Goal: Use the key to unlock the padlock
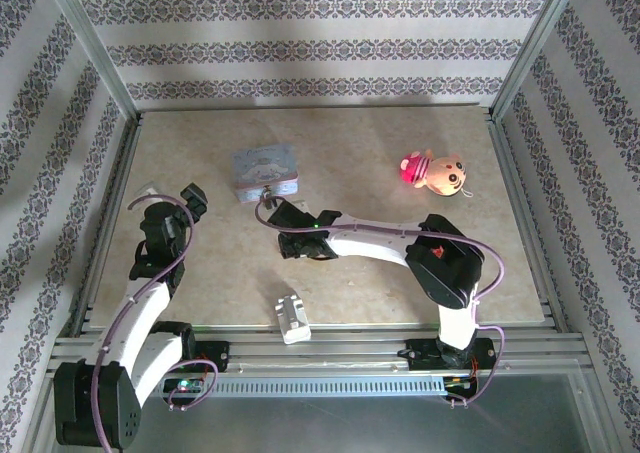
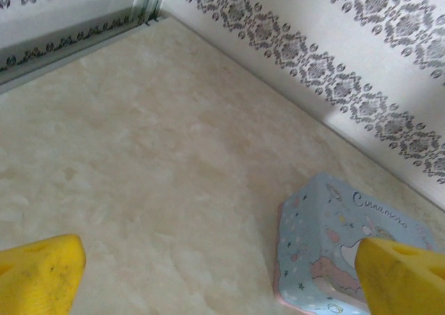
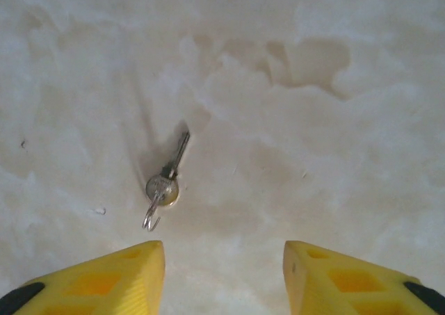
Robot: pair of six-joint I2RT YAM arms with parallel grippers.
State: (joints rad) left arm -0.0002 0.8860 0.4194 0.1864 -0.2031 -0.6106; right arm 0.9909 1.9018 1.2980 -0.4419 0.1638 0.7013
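The key [image 3: 167,181], a small dull metal key with a round head and a wire ring, lies flat on the beige table. It sits just ahead of my right gripper [image 3: 224,249] and nearer its left finger. That gripper's yellow jaws stand apart with nothing between them. From above, the right gripper [image 1: 272,213] hovers low just in front of the pale blue tin [image 1: 266,173]. A tiny silver-grey thing, apparently the padlock [image 1: 267,189], rests at the tin's front edge. My left gripper [image 1: 192,197] is wide open and empty to the tin's left.
The pale blue tin [image 2: 334,259] also shows by the left gripper's [image 2: 219,259] right finger. A pink and yellow plush toy [image 1: 435,171] lies at the back right. A whitish ridged block [image 1: 292,317] sits at the near edge. Patterned walls enclose the table.
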